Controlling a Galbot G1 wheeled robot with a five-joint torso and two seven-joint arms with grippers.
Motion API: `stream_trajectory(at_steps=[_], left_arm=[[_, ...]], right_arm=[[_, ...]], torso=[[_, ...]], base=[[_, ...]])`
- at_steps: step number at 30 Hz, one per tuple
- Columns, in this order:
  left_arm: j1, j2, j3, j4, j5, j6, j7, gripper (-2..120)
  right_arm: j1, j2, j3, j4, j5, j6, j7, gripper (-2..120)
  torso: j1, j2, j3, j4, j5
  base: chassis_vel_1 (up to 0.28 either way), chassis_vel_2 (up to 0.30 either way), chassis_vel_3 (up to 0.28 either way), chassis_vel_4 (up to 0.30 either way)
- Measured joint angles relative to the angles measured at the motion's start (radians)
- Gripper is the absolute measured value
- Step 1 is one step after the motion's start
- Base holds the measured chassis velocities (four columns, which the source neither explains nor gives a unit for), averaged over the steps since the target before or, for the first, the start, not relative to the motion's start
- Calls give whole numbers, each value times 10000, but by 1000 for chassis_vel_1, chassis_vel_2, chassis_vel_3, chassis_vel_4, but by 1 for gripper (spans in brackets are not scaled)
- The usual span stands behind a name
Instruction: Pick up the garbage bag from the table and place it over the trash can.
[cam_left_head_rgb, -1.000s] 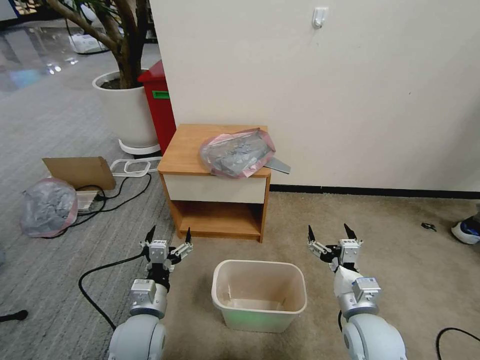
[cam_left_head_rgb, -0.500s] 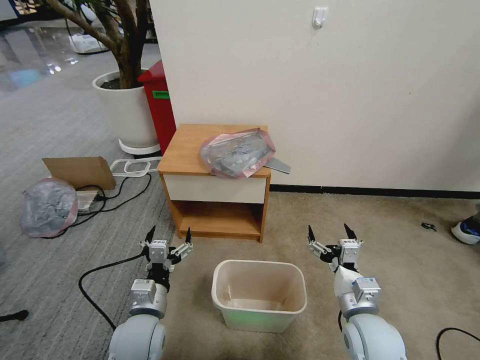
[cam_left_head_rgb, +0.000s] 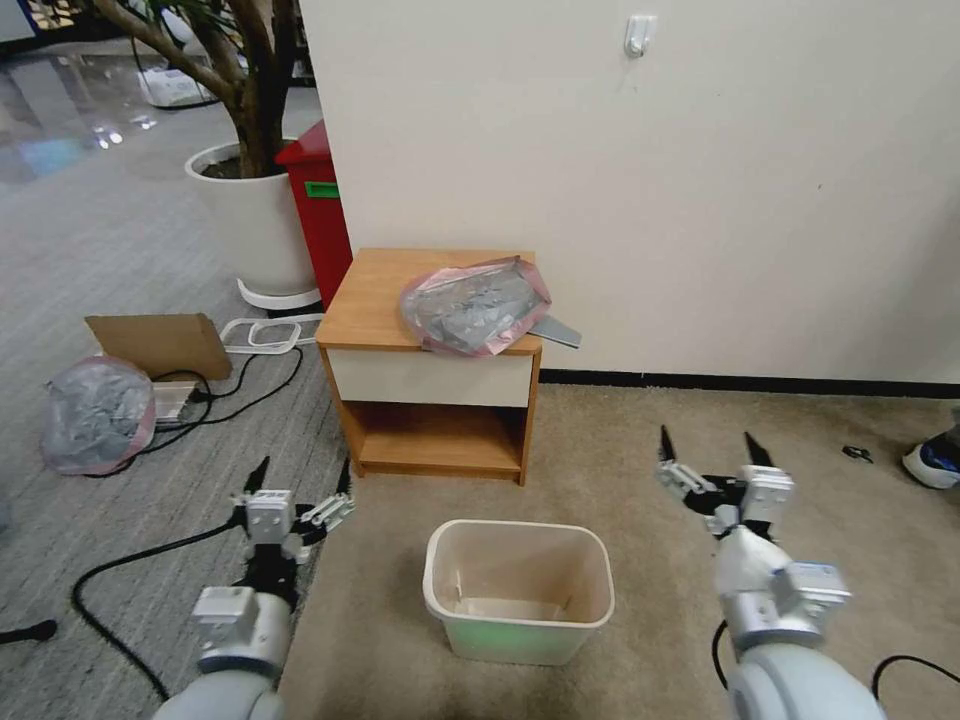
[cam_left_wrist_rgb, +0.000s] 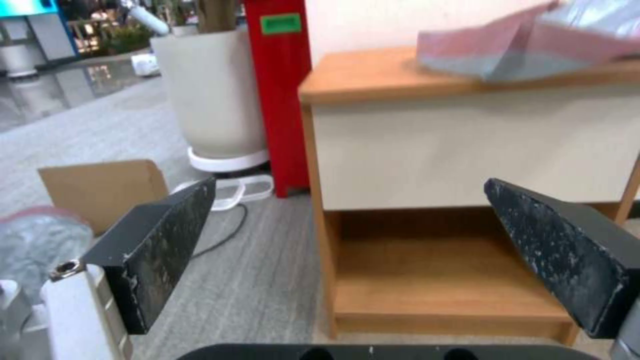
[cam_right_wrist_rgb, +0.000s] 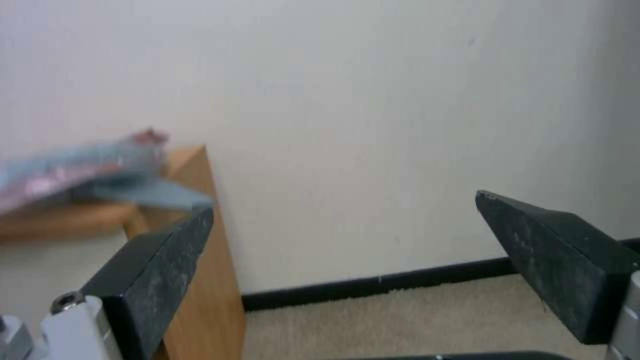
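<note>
Garbage bag (cam_left_head_rgb: 474, 306) lying flat and crumpled on the worktop (cam_left_head_rgb: 375, 297), a low wooden nightstand set against the wall. The bag covers the right-hand front corner of the top; its pink hem reaches the front edge, and a grey flap overhangs the right edge. This overhang offers a free margin that could, in judgement, be gripped without pressing into the wood. Nothing holds the bag.

Trash can (cam_left_head_rgb: 518, 588) standing upright and empty on the carpet, in front of the nightstand and well apart from it, mouth facing up. It sits between the two arms, a position that suits both reaching its rim once the bag is brought over.

Left gripper (cam_left_head_rgb: 296, 506) hovering low over the floor, to the left of the trash can and in front of the nightstand's left front corner. Its fingers (cam_left_wrist_rgb: 159, 239) are spread wide with nothing between them; its wrist camera looks towards the drawer front and the open shelf.

Right gripper (cam_left_head_rgb: 712, 466) hovering to the right of the trash can, fingers (cam_right_wrist_rgb: 155, 265) likewise wide apart and empty, facing the wall beside the nightstand's right edge.

Stage, as judged: pick-up not yet begun.
</note>
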Motion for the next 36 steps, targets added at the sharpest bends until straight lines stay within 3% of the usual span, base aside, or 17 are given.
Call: stream_trajectory(at_steps=[5,10,18,20,22,23,25,27,28,31,32,35,36], left_arm=[[899,218,-313,-1182,-307,430,-132,100],[1468,612,-675,-1306,-746,784,-208,100],[1725,1144,-805,-1296,-1333,597,-595,100],[1861,1275,-864,-1281,-1646,400,-697,100],[2049,1355,-935,-1265,-1927,134,-882,100],[2049,1355,-935,-1265,-1927,134,-882,100],[2230,1362,-1026,-1254,-1997,-211,-1007,100],[2410,1340,-1097,-1248,-2003,-407,-1044,100],[2410,1340,-1097,-1248,-2003,-407,-1044,100],[2676,1291,-1199,-1237,-2002,-560,-1046,100],[2676,1291,-1199,-1237,-2002,-560,-1046,100],[3038,1341,-1411,-1230,-1969,-842,-1046,100],[3038,1341,-1411,-1230,-1969,-842,-1046,100]], right_arm=[[-234,-34,-20,353,220,-298,150,100],[-228,-157,-201,-9,228,-183,151,100],[-149,-302,-260,-501,759,208,151,100],[98,-400,-268,-770,1893,267,147,100],[673,-476,-365,-1149,3998,142,167,100],[673,-476,-365,-1149,3998,142,167,100],[1511,-559,-474,-1600,5996,-69,346,100],[2261,-619,-542,-2043,7443,-206,567,100],[2261,-619,-542,-2043,7443,-206,567,100],[3364,-667,-646,-2952,9947,-493,719,100],[3364,-667,-646,-2952,9947,-493,719,100],[4438,-542,-686,-4209,12015,-855,725,100],[4438,-542,-686,-4209,12015,-855,725,100]], torso=[[0,0,-1,-1,6],[0,0,0,0,0],[0,0,1,-1,-1],[0,-1,1,-2,-1],[0,-1,1,-2,-1],[0,-1,1,-2,-1],[0,-1,1,-1,0],[0,-1,1,-1,0],[0,-1,1,-1,0],[0,-1,1,1,0],[0,-1,1,1,0],[0,-3,1,1,1],[0,-3,1,1,1]], base=[[0,0,0,0],[0,0,0,0],[0,0,0,0],[0,0,0,0],[0,0,0,0],[0,0,0,0],[0,0,0,0],[0,0,0,0],[0,0,0,0],[0,0,0,0],[0,0,0,0],[0,0,0,0],[0,0,0,0]])
